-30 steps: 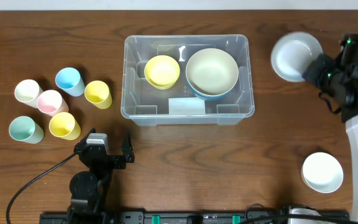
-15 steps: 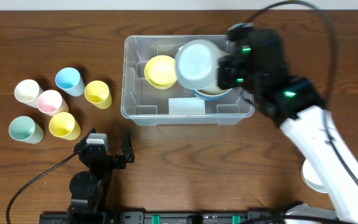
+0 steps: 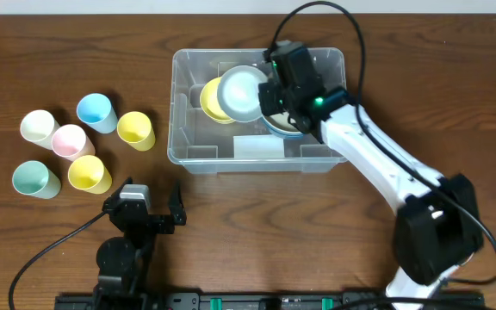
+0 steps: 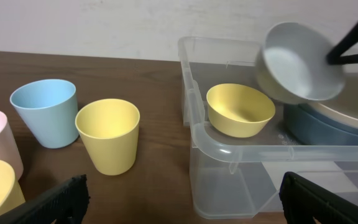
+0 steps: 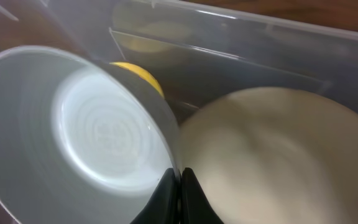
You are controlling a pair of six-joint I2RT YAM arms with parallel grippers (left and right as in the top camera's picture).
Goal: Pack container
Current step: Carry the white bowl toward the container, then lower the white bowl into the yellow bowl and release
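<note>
The clear plastic container stands mid-table and holds a yellow bowl and a beige bowl stacked on a blue one. My right gripper is shut on the rim of a white bowl and holds it tilted inside the container, over the yellow bowl. The right wrist view shows the fingers pinching the white bowl's rim, with the beige bowl to the right. My left gripper is open and empty near the front edge; its view shows the container and the white bowl.
Several cups stand at the left: blue, yellow, cream, pink, green and another yellow. The right arm stretches from the front right across the container's right side.
My right arm has carried the white bowl from the table's far right to the container, then further left and lower over the yellow bowl. The left arm has not moved.
</note>
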